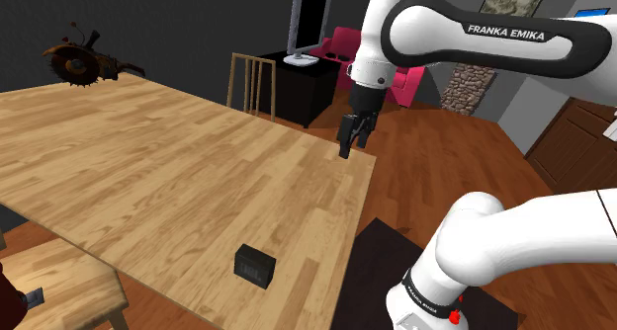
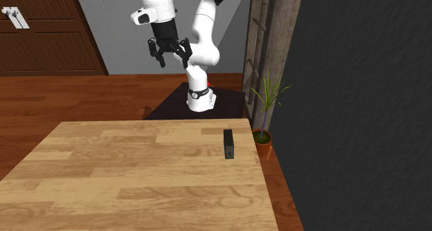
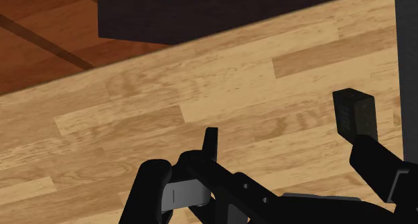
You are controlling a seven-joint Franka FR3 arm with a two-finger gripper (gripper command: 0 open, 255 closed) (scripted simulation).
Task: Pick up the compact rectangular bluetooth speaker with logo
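Note:
The speaker (image 1: 255,266) is a small black box standing on the light wooden table (image 1: 148,170), close to the table's near edge in the shoulder view. In the second exterior view the speaker (image 2: 228,144) stands near the table's right edge. My black gripper (image 1: 350,145) hangs in the air above the table's far corner, well away from the speaker and higher than it. Its fingers are spread apart with nothing between them, and the gripper (image 2: 173,57) is open. Along the hand, the speaker (image 3: 355,113) shows just beyond one fingertip of the gripper (image 3: 288,149).
A rusty circular saw (image 1: 81,61) lies at the table's far left corner. Behind the table stand a wooden chair (image 1: 252,83) and a black cabinet with a monitor (image 1: 308,27). A potted plant (image 2: 266,105) stands by the dark wall. A low wooden bench (image 1: 59,279) sits beside the table.

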